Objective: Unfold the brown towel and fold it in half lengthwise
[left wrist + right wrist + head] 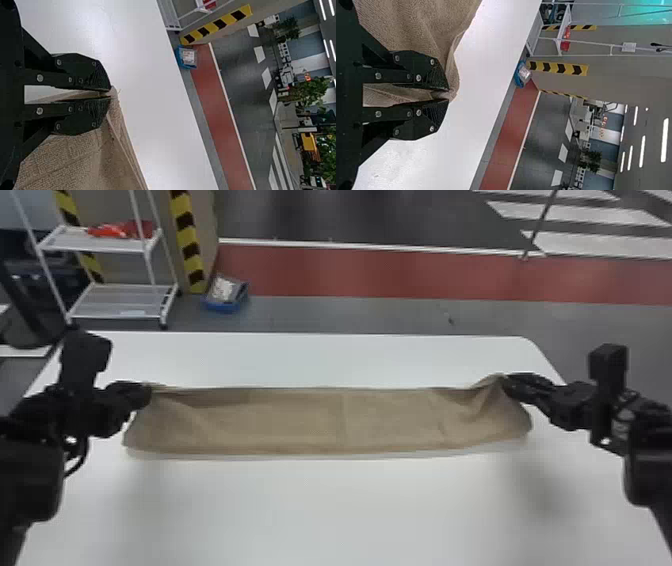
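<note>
The left arm is extended from the left side of the head view, with its left tool directed inward at the far left corner of the brown towel. The right arm is extended from the right side in a near-mirrored pose, with its right tool directed inward at the far right corner. The two tools are set well apart, at nearly the same distance across the counter.

In the left wrist view, the flat black fingers of the left tool are brought together at the tips, with a thin fold of towel clamped between them. In the right wrist view, the tips of the right tool are likewise closed on a gathered fold; fabric is also seen in the narrow gap behind the tips.

The towel is stretched between the tools as a long, wide band above the smooth white counter. Whether its near edge is in contact with the surface cannot be told. A coarse, woven texture is visible. The far edge is drawn nearly straight, the near edge is gently bowed, and the lower corners are rounded. Slanting creases are formed below both clamped corners, while the middle is comparatively flat.
</note>
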